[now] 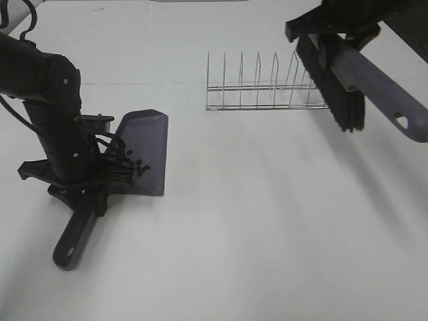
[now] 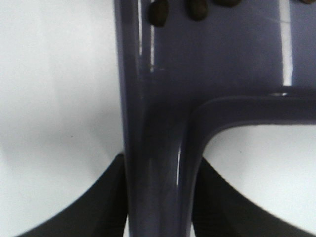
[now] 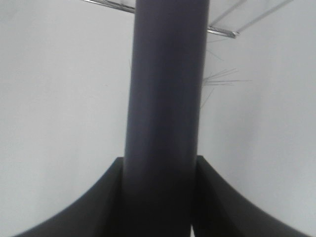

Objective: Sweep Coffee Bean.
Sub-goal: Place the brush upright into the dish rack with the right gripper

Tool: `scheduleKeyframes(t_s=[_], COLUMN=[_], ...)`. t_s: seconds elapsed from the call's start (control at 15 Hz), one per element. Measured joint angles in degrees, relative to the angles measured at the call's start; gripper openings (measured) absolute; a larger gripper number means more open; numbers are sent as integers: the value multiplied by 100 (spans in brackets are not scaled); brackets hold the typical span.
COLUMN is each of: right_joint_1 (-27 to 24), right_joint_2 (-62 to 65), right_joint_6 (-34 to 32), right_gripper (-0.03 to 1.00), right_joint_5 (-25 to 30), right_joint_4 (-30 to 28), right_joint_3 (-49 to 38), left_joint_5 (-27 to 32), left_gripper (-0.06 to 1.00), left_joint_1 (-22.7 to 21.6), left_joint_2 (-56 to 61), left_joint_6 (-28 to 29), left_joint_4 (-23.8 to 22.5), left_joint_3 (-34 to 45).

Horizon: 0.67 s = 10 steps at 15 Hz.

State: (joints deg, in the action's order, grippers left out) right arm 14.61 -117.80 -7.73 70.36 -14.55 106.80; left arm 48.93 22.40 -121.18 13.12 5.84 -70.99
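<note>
White surface point(image 1: 254, 227) fills the view, plain and matte. At the left, the left fingers point(image 2: 89, 212) pinch the handle of the grey dustpan point(image 1: 146, 137), which rests on the surface. The coffee bean point(image 1: 137, 166) cluster lies in its tray, near the handle end. A wire rack point(image 1: 264, 93) stands at the back. At the right, the right fingers point(image 3: 84, 207) clamp the handle of the brush point(image 1: 348, 100), held above the surface.

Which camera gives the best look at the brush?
Exterior high: the whole brush, black bristles and grey handle, held up by the right claw near the wire rack. Right wrist shows only the handle and stray bristles; left wrist shows none of it.
</note>
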Motion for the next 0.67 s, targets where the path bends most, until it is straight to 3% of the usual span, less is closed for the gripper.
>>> scheduleKeyframes(t_s=[0.2,0.67], right_joint_1=[-390,-390], right_joint_2=[189,-160], right_joint_6=[-23,-132], right_gripper=[28,28], right_joint_5=[23,-413], right_joint_4=[74,97], right_joint_3=[-607,-808], left_joint_5=[0,0], left_gripper=[32,32], left_joint_1=[0,0], left_joint_2=[0,0], left_joint_6=[0,0], left_joint_4=[0,0], left_joint_3=[0,0])
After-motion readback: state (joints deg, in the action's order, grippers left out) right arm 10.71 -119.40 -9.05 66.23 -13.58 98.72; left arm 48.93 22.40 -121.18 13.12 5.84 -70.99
